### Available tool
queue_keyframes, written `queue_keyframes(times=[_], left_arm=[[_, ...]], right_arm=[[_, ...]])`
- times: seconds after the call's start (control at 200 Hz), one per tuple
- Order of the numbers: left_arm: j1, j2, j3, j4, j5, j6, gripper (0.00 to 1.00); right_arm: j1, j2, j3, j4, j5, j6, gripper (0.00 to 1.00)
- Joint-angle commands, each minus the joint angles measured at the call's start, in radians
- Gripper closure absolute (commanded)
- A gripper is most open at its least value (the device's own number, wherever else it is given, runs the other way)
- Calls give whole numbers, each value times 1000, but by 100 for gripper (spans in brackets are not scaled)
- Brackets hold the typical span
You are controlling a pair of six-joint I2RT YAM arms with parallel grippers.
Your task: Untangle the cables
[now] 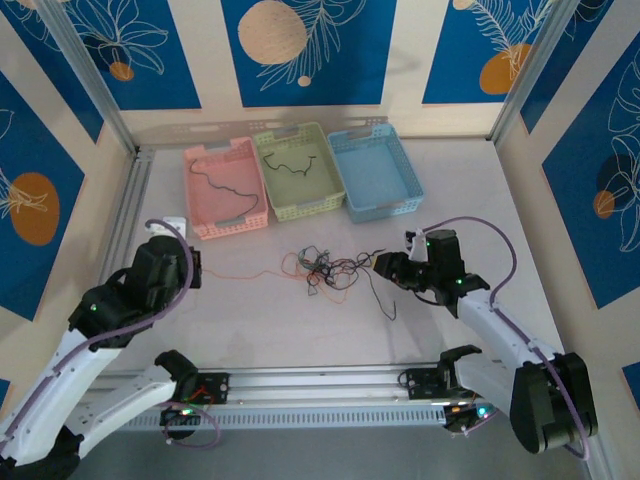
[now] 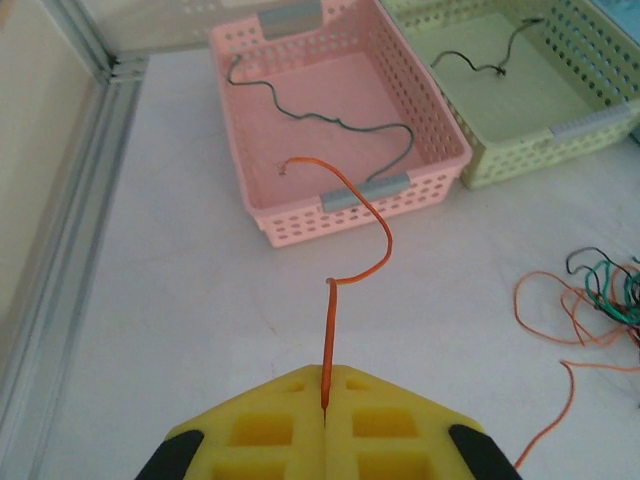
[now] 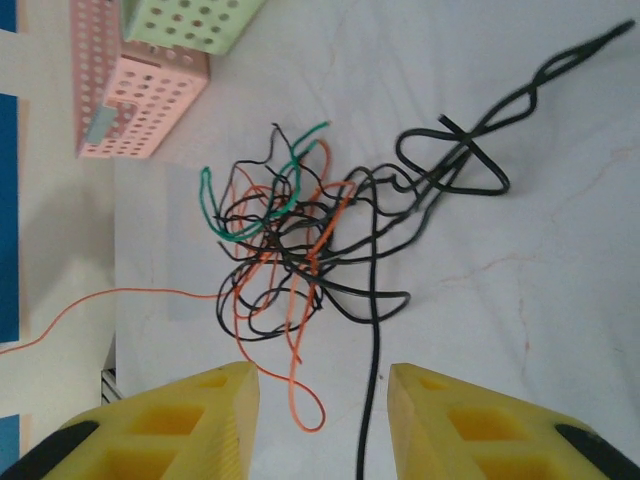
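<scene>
**Orange strand clamped; tangle left unanchored**

The pink perforated plastic basket [image 1: 225, 190] is taken as reference. The knotted bundle of thin black, orange and green cables [image 1: 322, 268] lies on the table to its near right, apart from it. The right gripper [image 3: 322, 390] is poised at the bundle's far side from the basket, jaws partly open, nothing held. The left gripper [image 2: 325, 395], just in front of the basket, is closed on a thin orange wire [image 2: 327, 340] that runs into the bundle. Judged risk: if that wire is pulled unrestrained, the bundle may be dragged or cinched tighter.

Perforated plastic baskets [image 1: 305, 207], matt tabletop [image 1: 250, 320] (faintly veined), metal rail [image 1: 320, 385], smooth-sheathed cables [image 3: 318, 238]
</scene>
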Motion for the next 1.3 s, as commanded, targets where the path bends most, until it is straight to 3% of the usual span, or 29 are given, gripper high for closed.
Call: queue_keyframes(times=[0.0,0.13,0.38,0.68,1.295], left_arm=[[9,0,-12,14,66,30,100],[9,8,-30,19,75,37,100],[9,5,-41,31,108,44,100],[9,-1,-46,31,111,50,100],[9,-1,-51,32,113,51,100]], right_arm=[[18,60,82,-102,51,5,61],[48,157,180,-232,172,1,61],[87,425,381,-342,152,-85,62],[147,572,514,-412,139,-161,63],[226,460,444,-478,197,-182,66]])
